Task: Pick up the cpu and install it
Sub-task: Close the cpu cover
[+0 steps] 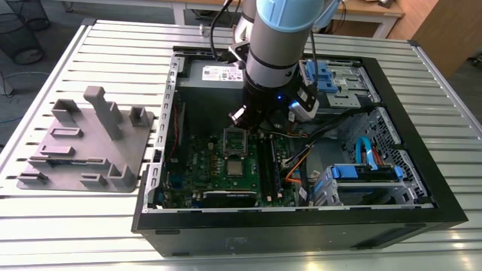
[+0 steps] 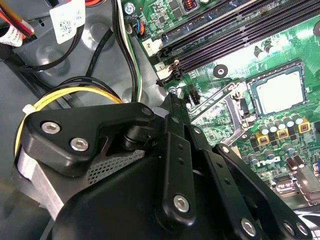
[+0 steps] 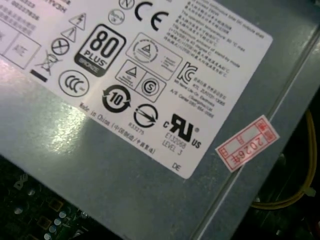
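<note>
The cpu [image 1: 235,167] [image 2: 278,93] is a small square chip with a silver-grey top. It lies flat in the socket on the green motherboard [image 1: 218,164], inside the open computer case. The hollow metal socket frame [image 1: 236,140] [image 2: 220,102] stands swung up at the socket's far side. My gripper [image 1: 250,118] hangs from the arm over the board just beyond that raised frame, close to the power supply and apart from the cpu. In the second wrist view its black linkages [image 2: 175,150] take up the foreground and nothing shows held in them.
The grey power-supply box [image 1: 211,73] [image 3: 150,165] lies at the case's far side. Memory slots [image 2: 225,35], yellow cables [image 2: 75,92] and blue drive cages [image 1: 365,172] crowd the case. A grey plastic tray [image 1: 83,147] with upright blocks stands on the slatted table at the exterior view's left.
</note>
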Controlling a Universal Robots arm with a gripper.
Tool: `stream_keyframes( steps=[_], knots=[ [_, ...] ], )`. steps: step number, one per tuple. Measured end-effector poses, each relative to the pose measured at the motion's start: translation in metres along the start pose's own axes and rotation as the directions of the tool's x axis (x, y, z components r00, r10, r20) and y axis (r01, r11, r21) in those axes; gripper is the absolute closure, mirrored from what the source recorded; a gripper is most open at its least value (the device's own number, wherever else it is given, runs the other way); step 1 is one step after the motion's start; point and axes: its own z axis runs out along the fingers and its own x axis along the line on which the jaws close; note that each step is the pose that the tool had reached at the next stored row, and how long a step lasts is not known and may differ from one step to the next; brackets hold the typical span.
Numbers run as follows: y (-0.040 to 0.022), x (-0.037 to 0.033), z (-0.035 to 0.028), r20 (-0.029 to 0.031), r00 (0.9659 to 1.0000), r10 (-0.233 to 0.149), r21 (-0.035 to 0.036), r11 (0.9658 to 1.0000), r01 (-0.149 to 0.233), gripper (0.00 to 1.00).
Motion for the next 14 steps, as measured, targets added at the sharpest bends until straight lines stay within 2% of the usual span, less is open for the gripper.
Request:
stream_keyframes(
  steps=[8,14],
  knots=[
    [0.0004,-0.0002,-0.0035,-0.0009,0.9999,-0.011,-0.0004,0.9999,0.011,0.89],
    [0.0004,-0.0001,-0.0037,-0.0026,0.9997,-0.025,-0.0005,0.9997,0.025,0.89]
  ],
)
